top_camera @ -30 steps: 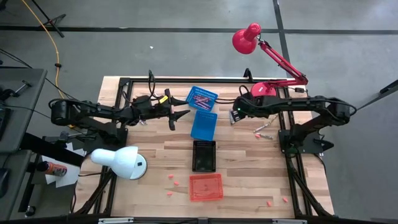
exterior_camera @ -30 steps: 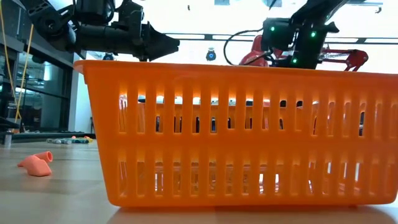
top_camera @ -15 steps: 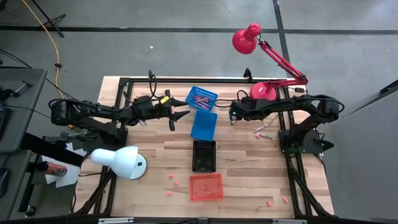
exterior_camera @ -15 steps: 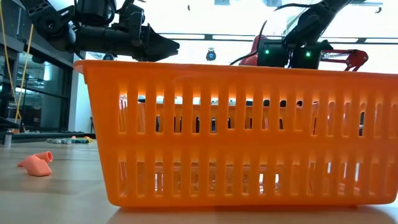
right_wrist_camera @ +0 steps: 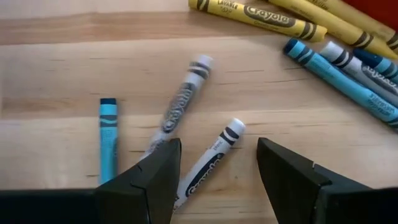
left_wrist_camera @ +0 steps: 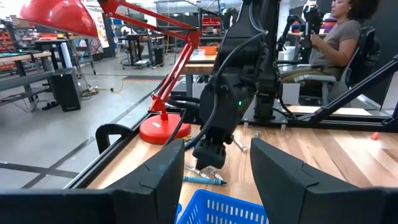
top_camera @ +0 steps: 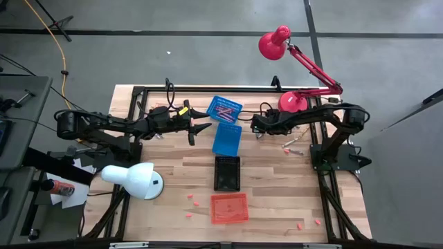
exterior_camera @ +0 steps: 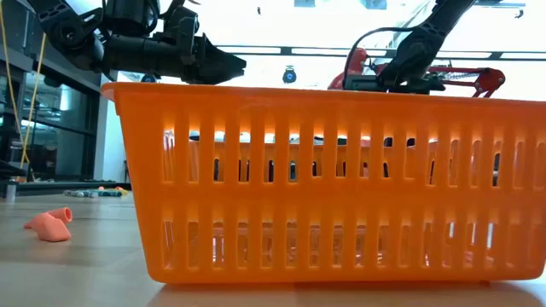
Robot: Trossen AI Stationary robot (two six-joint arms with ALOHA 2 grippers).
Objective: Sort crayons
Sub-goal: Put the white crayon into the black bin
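Several crayons lie flat on the wooden table under my right gripper [right_wrist_camera: 216, 152]: a white one [right_wrist_camera: 208, 167] between the open fingers, a second white one [right_wrist_camera: 180, 102], a blue one [right_wrist_camera: 108, 140], yellow ones [right_wrist_camera: 261, 15] and more blue ones [right_wrist_camera: 348, 71] farther off. The gripper slants down just above them and touches none. In the high view it [top_camera: 257, 128] hangs right of the blue baskets. My left gripper [top_camera: 202, 128] hovers open and level on the left side of those baskets, holding nothing. One blue basket [top_camera: 225, 108] holds crayons.
A second blue basket [top_camera: 227, 138], a black one [top_camera: 227, 173] and an orange one [top_camera: 229, 207] line up toward the near edge. More crayons [top_camera: 291, 145] lie at the right. A white lamp [top_camera: 131, 180], a red lamp base [top_camera: 293, 101] and small pink bits [top_camera: 192, 202] stand around.
My right gripper has come down toward the crayons on the table and a little toward the blue baskets, rolling its wrist as it sank; in the low view it has dropped behind the orange basket's rim. It has stayed open.
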